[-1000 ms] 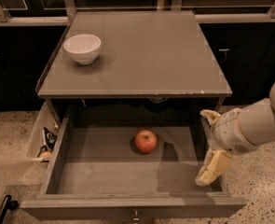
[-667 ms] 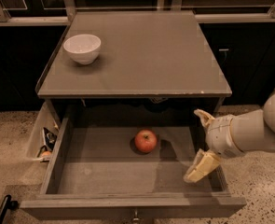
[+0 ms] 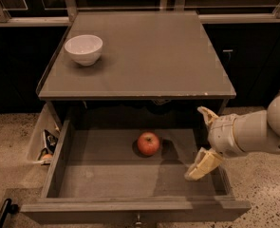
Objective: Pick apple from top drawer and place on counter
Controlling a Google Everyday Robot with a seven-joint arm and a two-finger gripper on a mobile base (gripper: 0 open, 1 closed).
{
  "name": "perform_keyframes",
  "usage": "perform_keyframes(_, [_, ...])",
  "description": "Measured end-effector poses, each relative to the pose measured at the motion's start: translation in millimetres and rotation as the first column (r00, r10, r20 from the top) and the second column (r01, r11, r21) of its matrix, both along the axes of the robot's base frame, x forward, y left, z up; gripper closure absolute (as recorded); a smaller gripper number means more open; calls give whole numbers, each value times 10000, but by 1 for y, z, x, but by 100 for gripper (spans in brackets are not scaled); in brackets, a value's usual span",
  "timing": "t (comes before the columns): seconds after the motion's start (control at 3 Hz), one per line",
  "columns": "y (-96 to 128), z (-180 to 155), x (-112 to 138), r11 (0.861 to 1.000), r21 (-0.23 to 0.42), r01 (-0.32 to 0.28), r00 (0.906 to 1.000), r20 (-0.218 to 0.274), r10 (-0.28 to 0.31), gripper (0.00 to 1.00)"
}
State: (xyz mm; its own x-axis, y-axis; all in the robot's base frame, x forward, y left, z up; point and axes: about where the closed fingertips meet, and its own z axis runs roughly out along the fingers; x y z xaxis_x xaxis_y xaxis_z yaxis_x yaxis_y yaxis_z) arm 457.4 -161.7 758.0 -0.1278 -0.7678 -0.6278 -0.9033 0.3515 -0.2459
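Gripper (image 3: 204, 141) hangs at the right side of the drawer (image 3: 97, 177), jaws spread wide, at 3 o'clock from the apple (image 3: 148, 143), apparently set to close around it. Apple sits mid-floor in the pulled-out drawer, exposed for reaching.

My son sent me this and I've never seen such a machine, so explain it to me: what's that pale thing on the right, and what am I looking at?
That pale shape is a robot's arm, ending in a two-finger pincer. One camera looks down on it all from the front. The pincer is open and empty, hanging over the right side of the pulled-out top drawer. A red apple lies on the drawer floor to its left, untouched. On the counter above stands a white bowl.
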Motion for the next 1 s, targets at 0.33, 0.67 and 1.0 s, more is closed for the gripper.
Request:
perform_keyframes(0.33, [3, -2, 6, 10000, -4, -10, 9994, 354, 10, 0])
perform_keyframes(0.67, [22, -18, 21, 9988, 452, -165, 9965, 832, 127, 0])
perform_keyframes(1.0, [42, -37, 37, 9946, 931, -455, 9930, 1129, 349, 0])
